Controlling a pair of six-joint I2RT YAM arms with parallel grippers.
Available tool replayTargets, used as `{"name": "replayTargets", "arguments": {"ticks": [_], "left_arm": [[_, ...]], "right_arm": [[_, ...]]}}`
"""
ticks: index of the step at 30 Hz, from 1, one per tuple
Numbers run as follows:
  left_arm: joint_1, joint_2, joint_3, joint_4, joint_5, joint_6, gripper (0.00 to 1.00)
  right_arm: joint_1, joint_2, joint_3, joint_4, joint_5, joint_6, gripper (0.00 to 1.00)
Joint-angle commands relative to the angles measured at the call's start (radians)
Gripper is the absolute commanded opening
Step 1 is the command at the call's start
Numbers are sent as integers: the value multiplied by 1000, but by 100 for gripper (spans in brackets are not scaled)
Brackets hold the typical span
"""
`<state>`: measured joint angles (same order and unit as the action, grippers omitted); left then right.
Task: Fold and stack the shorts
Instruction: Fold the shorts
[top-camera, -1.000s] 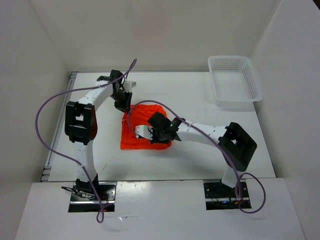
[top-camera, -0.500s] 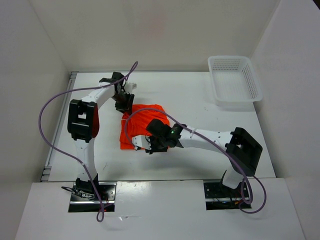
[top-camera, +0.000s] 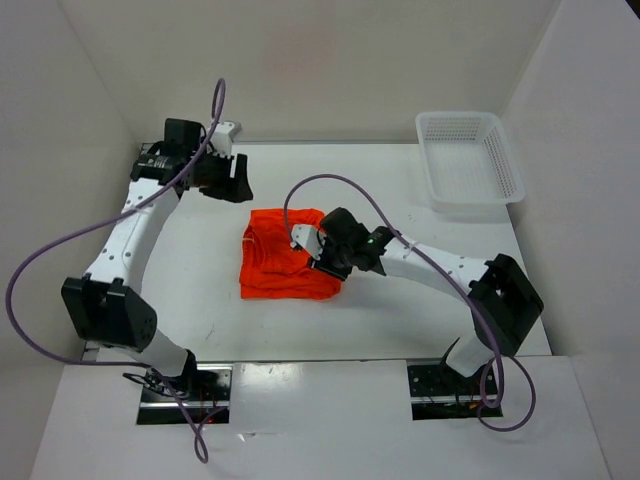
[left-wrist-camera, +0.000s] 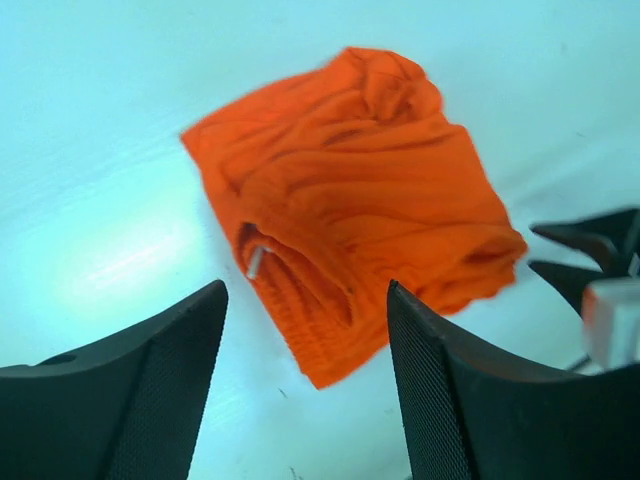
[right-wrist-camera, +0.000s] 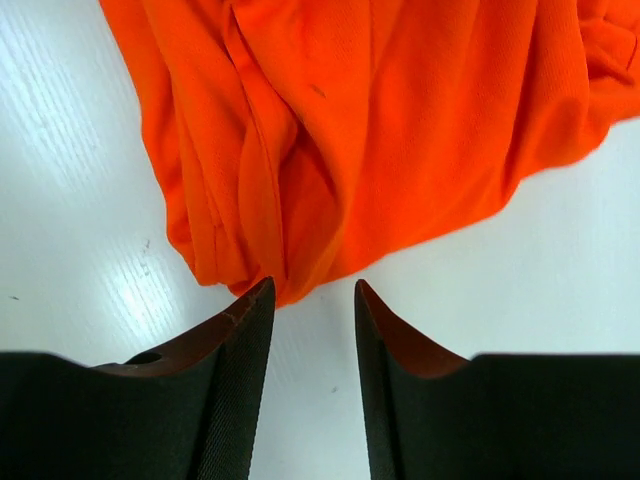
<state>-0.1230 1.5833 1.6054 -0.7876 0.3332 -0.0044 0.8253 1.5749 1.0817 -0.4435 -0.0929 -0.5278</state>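
The orange shorts (top-camera: 285, 258) lie folded in a compact bundle on the white table, left of centre. My left gripper (top-camera: 236, 180) hangs open above the table's far left, clear of the cloth. The left wrist view looks down on the whole bundle (left-wrist-camera: 360, 190) and a white cord end (left-wrist-camera: 255, 262), framed by the wide-apart left gripper (left-wrist-camera: 305, 290). My right gripper (top-camera: 318, 246) sits at the bundle's right edge. In the right wrist view the right gripper (right-wrist-camera: 314, 285) is open just off the shorts' (right-wrist-camera: 370, 120) folded edge, holding nothing.
A white mesh basket (top-camera: 470, 160) stands at the far right corner of the table. White walls enclose the table on three sides. A purple cable loops over each arm.
Both grippers opened and let go of the shorts. My left arm swung back and up toward the far left. My right gripper shifted to the bundle's right edge.
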Motion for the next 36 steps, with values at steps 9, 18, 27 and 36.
{"name": "replayTargets", "arguments": {"ticks": [9,18,27,36], "left_arm": [[-132,98,-240,-131,148,4,68],[-167,182,-283,-53,87,4,68],[-196,259,-306,-1,32,4,53],[-175,212,-220,-109,101,4,0]], "right_arm": [[-109,-21,-59,48,-42,86,46],[-109,-3,-80,89,-87,106,49],[-109,16,-89,101,-87,106,50],[-109,7,-123,120,-96,106,51]]}}
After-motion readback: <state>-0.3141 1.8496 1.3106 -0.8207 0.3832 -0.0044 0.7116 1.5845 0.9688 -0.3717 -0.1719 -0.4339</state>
